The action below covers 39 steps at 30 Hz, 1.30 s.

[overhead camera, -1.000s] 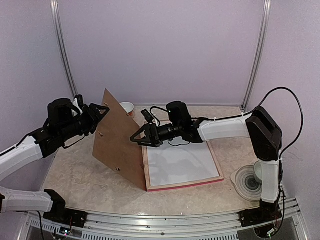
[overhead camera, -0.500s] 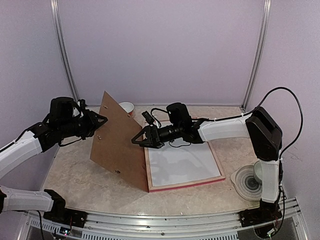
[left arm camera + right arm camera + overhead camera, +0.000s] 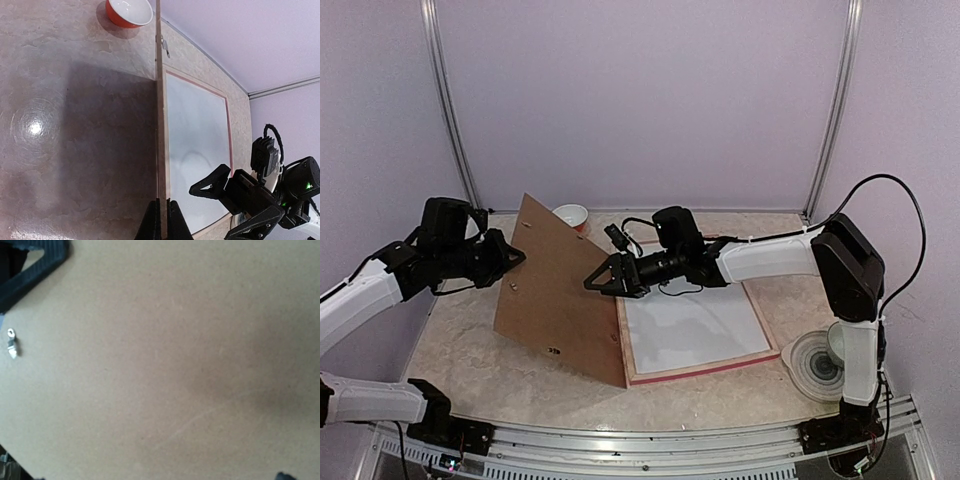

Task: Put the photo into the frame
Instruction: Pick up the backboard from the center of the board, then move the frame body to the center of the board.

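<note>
Lilac walls close in a mottled beige table (image 3: 470,360), where the frame (image 3: 705,367) lies flat, white inside its pink edge. Clamped on the brown backing board (image 3: 555,295), the left gripper (image 3: 518,258) tips it up on edge off the frame, probably to clear the opening. The right gripper (image 3: 601,273) hangs spread wide beside the board (touching it? I cannot tell). No photo is in view.
</note>
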### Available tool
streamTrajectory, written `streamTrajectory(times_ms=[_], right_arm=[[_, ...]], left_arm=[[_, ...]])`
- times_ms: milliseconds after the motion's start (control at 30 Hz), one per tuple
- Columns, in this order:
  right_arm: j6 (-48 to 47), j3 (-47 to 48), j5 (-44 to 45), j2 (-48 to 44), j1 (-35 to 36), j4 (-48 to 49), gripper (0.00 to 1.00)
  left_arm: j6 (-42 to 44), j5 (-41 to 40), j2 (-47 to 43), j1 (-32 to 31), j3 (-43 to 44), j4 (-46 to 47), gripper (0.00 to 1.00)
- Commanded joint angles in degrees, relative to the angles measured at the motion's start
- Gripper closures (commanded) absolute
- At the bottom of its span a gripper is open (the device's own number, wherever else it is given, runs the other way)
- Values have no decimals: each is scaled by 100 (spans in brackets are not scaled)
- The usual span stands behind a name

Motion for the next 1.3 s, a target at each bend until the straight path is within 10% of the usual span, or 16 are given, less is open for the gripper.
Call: streamTrajectory(times_ms=[0,733,1267], right_arm=[[-150,35,62,-177,-54,-144,1],[-92,-632,325,-987,-1310,-362,1],[-382,-1130,2972,-1620,-2966,-2437,1]], left_arm=[[35,102,-129,54,206,132,100],[296,309,-1139,271,75,1004,100],[224,1564,-1690,293,-1608,4647,100]])
